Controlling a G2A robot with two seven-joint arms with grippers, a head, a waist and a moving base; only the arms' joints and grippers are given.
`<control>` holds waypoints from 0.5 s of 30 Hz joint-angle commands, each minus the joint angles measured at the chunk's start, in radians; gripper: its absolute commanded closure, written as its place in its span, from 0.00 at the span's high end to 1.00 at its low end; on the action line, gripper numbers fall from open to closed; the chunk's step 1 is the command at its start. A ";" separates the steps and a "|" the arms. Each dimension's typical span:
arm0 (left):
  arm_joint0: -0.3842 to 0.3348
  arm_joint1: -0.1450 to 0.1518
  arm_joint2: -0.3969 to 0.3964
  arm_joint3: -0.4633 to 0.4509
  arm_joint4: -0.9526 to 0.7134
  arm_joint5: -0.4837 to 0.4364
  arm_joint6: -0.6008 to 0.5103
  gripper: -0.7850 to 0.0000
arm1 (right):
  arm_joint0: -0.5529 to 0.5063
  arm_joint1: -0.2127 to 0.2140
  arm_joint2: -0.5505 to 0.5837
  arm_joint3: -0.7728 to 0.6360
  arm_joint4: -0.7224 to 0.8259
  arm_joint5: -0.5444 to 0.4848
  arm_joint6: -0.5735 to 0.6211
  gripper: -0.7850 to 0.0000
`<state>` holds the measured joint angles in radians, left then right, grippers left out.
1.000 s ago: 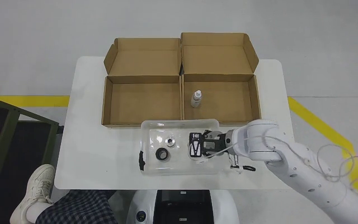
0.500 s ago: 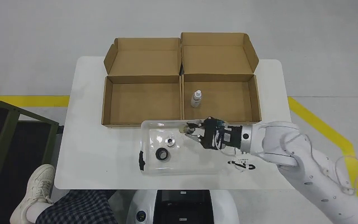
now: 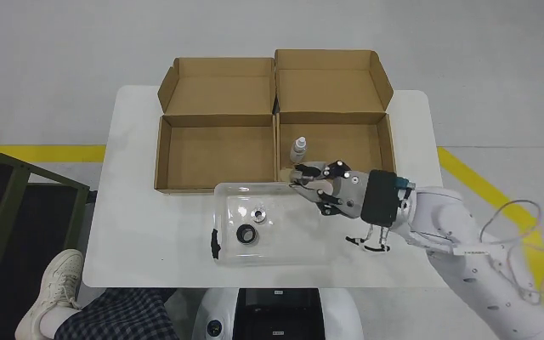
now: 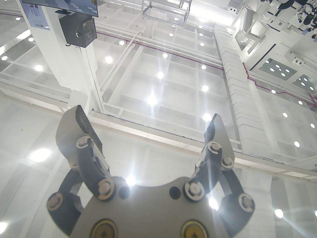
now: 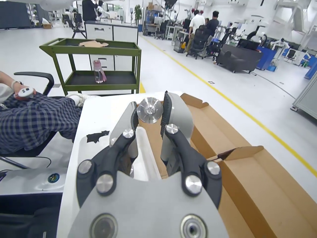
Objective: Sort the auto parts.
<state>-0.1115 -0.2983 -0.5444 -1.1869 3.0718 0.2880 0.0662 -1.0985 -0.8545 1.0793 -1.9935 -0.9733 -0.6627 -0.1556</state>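
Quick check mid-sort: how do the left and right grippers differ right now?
The left gripper is open with nothing between its fingers; the right gripper is shut on a silver round part. The left gripper faces up at the ceiling; the right gripper points roughly level, over the near edge of the right cardboard box. Both have the same ribbed-pad fingers.

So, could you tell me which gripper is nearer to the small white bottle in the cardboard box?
Right. The right gripper, shut on a round metal part, hovers beside the white bottle; the left gripper faces the ceiling.
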 commanded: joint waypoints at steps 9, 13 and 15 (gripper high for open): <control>0.000 0.000 0.000 0.000 0.000 0.000 0.000 1.00 | -0.027 -0.012 0.049 0.017 -0.001 -0.021 -0.131 0.00; 0.000 0.000 0.000 0.000 0.000 0.000 0.000 1.00 | -0.033 -0.016 0.064 0.019 -0.009 -0.032 -0.151 0.00; 0.000 0.000 0.000 0.000 0.000 0.000 0.000 1.00 | -0.036 -0.018 0.068 0.018 -0.013 -0.035 -0.152 0.00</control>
<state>-0.1115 -0.2983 -0.5444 -1.1869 3.0718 0.2880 0.0662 -1.1335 -0.8715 1.1454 -1.9750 -0.9847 -0.6963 -0.3079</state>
